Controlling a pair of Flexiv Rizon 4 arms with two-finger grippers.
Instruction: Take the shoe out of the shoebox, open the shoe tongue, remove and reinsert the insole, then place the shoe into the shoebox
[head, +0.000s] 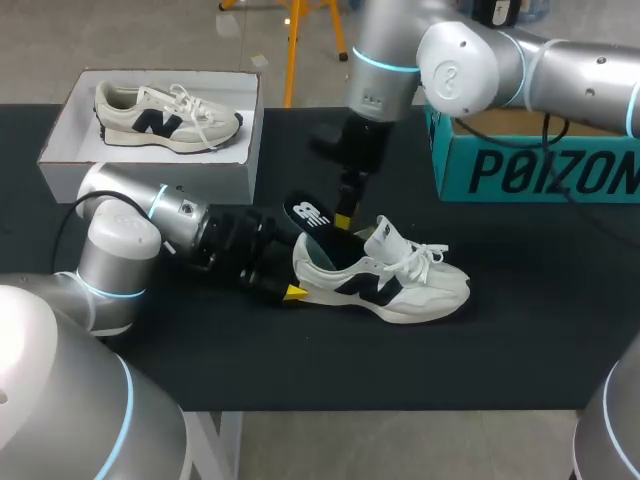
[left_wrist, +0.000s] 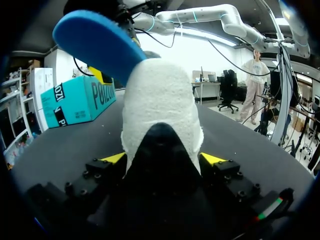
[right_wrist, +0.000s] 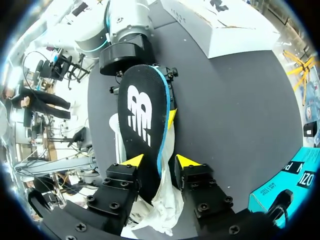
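A white sneaker with black trim (head: 400, 285) lies on its sole in the middle of the black table, toe to the right. My left gripper (head: 298, 282) clamps its heel (left_wrist: 160, 100) from both sides, one yellow tip on each flank. A black insole with a white logo (head: 308, 213) sticks up and back out of the shoe's opening; its blue underside (left_wrist: 97, 45) shows above the heel. My right gripper (right_wrist: 159, 161) hangs over the opening, fingers apart around the insole (right_wrist: 142, 120), with a slit of space at one finger. The lifted tongue (right_wrist: 160, 210) lies under that gripper.
A white open box (head: 60, 130) at the back left holds a second sneaker (head: 165, 118). A teal box (head: 530, 165) stands at the back right, beside my right arm. The table's front edge runs close below the shoe.
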